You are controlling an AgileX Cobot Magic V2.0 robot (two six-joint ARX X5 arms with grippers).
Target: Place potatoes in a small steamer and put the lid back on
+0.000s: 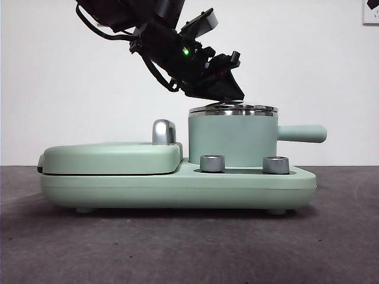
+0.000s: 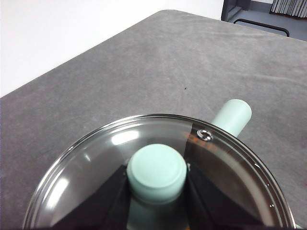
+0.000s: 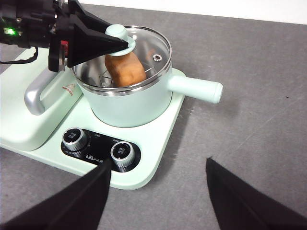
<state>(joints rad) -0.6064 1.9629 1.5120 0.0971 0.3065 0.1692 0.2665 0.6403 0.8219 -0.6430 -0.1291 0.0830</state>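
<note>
My left gripper [image 1: 228, 89] comes in from the upper left of the front view, the arm slanting steeply down so that its black tip sits right over the small steamer [image 1: 232, 142]. In my left wrist view the two jaws are clamped on either side of the mint-green knob [image 2: 156, 172] of the lid [image 2: 225, 167], so I am gripping the lid by its knob. From the right wrist view the lid [image 3: 156, 45] looks level, seated on the steamer's steel rim all the way round.

The potato [image 3: 125, 69] lies inside the small steamer [image 3: 132, 103], orange-brown, on what looks like a metal rack, visible through the glass. The steamer's straight side handle [image 3: 195, 88] points away from the griddle part [image 1: 112, 157], which sits closed beside it on the same mint-green base [image 1: 177, 189] with its chrome handle [image 1: 163, 131] up. Two steel dials [image 3: 98, 147] sit on the base in front of the steamer.

My right gripper [image 3: 156, 199] hangs back above the table [image 3: 259, 129], near the base's front corner, jaws spread wide apart and holding nothing.
</note>
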